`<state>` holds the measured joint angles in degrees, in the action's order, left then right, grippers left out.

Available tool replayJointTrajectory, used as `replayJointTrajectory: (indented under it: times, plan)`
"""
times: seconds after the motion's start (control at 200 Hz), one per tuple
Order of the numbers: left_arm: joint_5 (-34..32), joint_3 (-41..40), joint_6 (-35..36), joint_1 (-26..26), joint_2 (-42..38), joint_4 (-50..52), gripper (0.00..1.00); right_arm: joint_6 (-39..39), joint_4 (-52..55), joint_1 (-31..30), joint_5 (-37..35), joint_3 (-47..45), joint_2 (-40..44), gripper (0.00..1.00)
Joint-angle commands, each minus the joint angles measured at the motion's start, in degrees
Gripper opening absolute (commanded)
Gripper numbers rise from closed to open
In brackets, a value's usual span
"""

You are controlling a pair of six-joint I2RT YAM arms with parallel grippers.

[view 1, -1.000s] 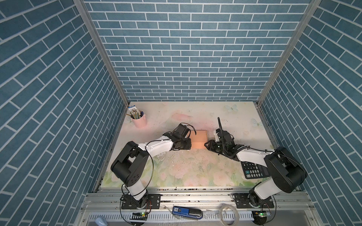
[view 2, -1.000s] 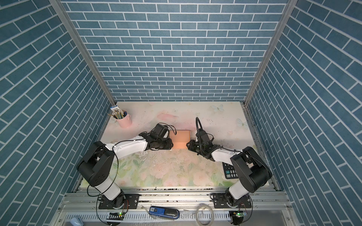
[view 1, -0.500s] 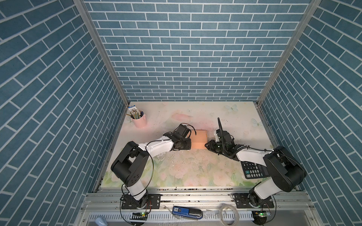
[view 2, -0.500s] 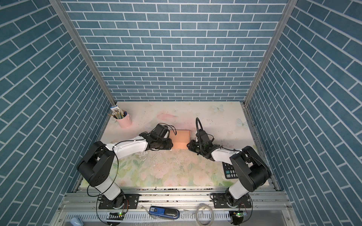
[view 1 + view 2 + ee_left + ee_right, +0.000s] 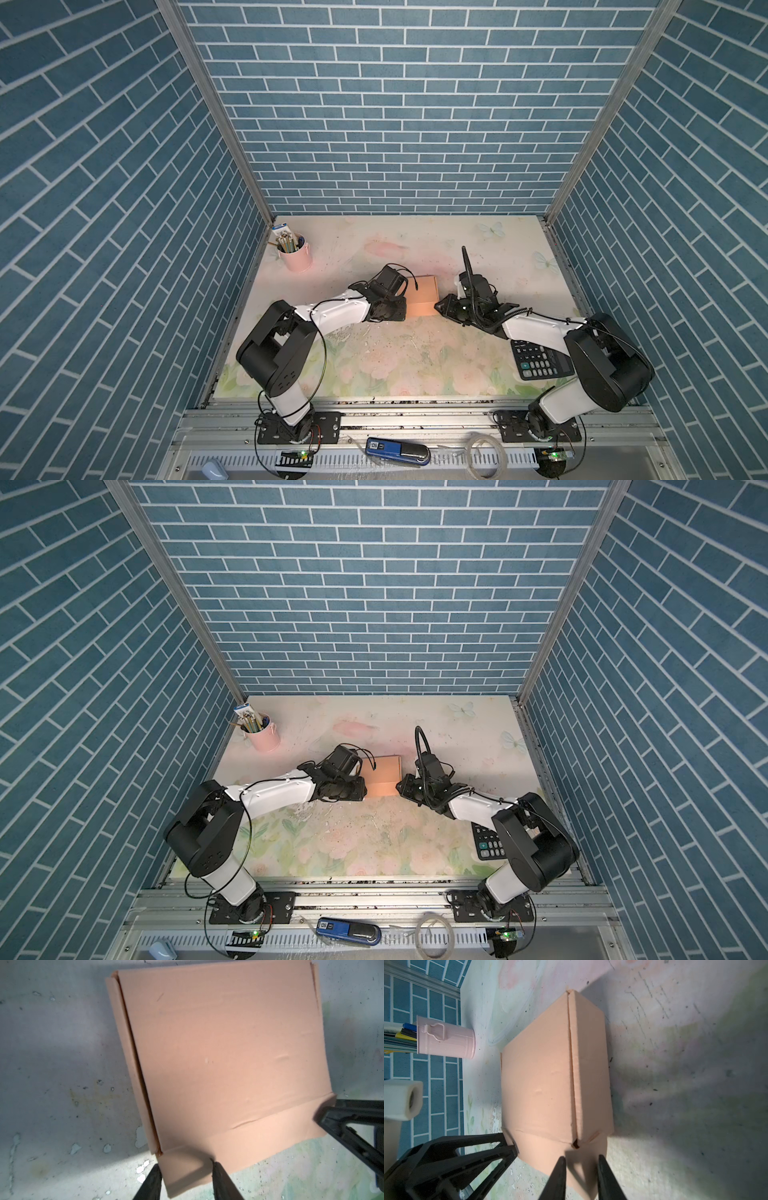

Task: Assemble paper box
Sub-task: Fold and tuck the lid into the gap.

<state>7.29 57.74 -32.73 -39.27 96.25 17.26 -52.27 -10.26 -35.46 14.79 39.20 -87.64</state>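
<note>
The paper box [image 5: 422,293] [image 5: 382,771] is folded up, peach-orange, and lies flat mid-table with its lid down. My left gripper [image 5: 404,309] [image 5: 364,789] sits at its near left corner and my right gripper [image 5: 439,307] [image 5: 400,787] at its near right corner. In the left wrist view the left gripper [image 5: 186,1167] has its jaws apart over the left end of the front flap of the box [image 5: 228,1053]. The right gripper [image 5: 580,1158] stands the same way over the flap's right end on the box [image 5: 542,1084]. Neither clamps anything.
A pink pen cup [image 5: 297,255] [image 5: 262,735] [image 5: 446,1041] stands at the back left. A black calculator [image 5: 540,361] [image 5: 488,845] lies at the front right, partly under my right arm. A blue device [image 5: 395,449] rests on the front rail.
The right gripper's jaws have drawn a little closer together. The box and both arms keep their places.
</note>
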Motion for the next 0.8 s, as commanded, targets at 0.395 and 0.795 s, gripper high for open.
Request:
replayJointTrajectory:
  times: [0.395, 0.795]
  plan:
    - [1.9, 2.2, -0.8, -2.0, -1.9, 0.2, 0.42, -2.3, 3.2, -0.6, 4.4, 3.6, 2.5, 0.33]
    - [1.7, 2.8, -1.8, -2.2, -4.3, 2.0, 0.43, -2.1, 6.4, -0.7, 4.2, 4.5, 4.0, 0.38]
